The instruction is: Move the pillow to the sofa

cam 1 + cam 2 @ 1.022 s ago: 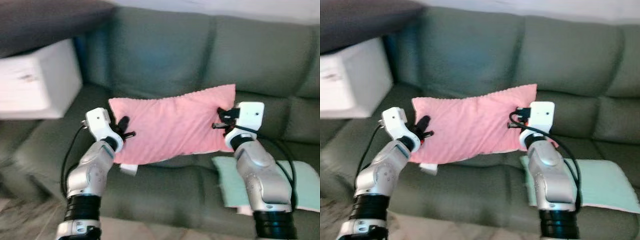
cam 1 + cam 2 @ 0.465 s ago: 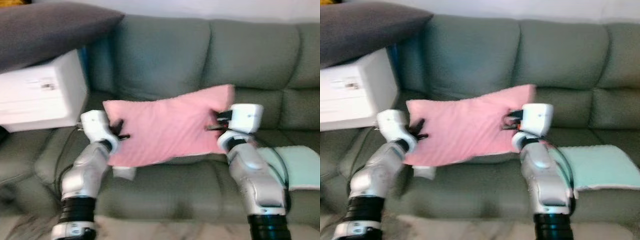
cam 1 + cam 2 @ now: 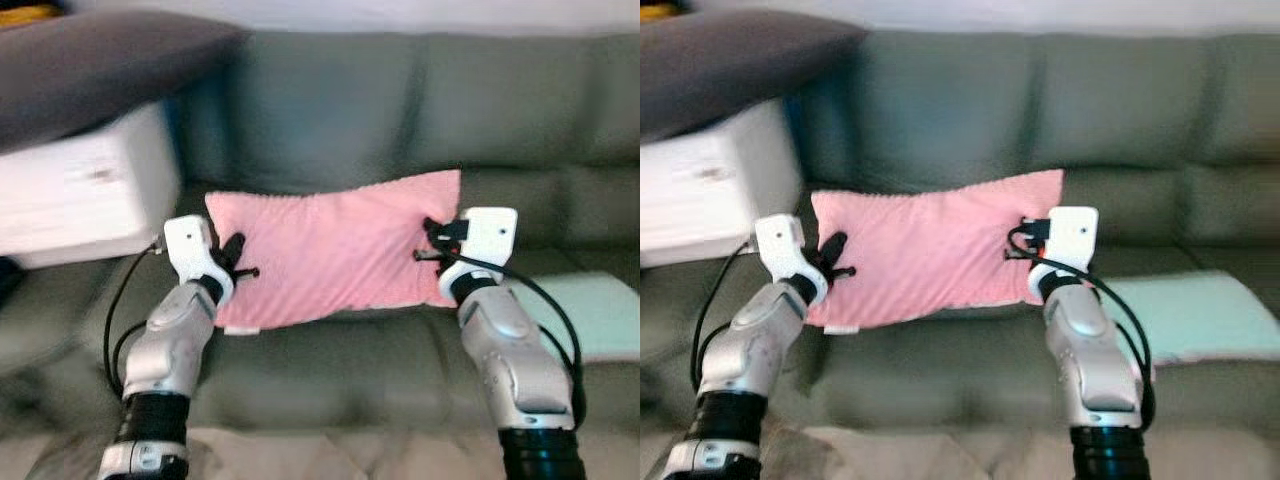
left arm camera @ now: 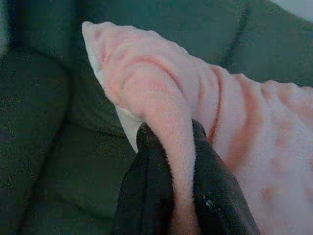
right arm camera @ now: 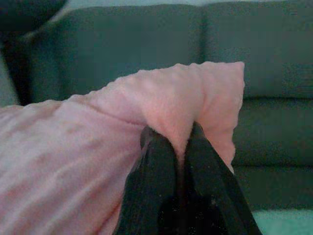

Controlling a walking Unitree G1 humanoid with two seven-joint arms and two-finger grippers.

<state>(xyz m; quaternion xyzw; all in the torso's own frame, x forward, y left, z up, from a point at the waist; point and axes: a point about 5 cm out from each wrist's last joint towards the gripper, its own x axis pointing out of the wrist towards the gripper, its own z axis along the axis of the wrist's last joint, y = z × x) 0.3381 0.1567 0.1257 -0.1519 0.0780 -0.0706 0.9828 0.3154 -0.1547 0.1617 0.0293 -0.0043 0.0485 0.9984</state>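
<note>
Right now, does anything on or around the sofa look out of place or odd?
Nothing looks damaged or spilled. The pink pillow is pinched at its ends by the left gripper and right gripper in front of the sofa. A white box on the sofa's left end looks a bit unusual.

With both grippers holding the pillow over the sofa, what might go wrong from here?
1. The left gripper and right gripper each pinch only a thin fold of the pillow, so it might slip.
2. Released unevenly, it could land on the mint cushion or tip off the sofa.
</note>
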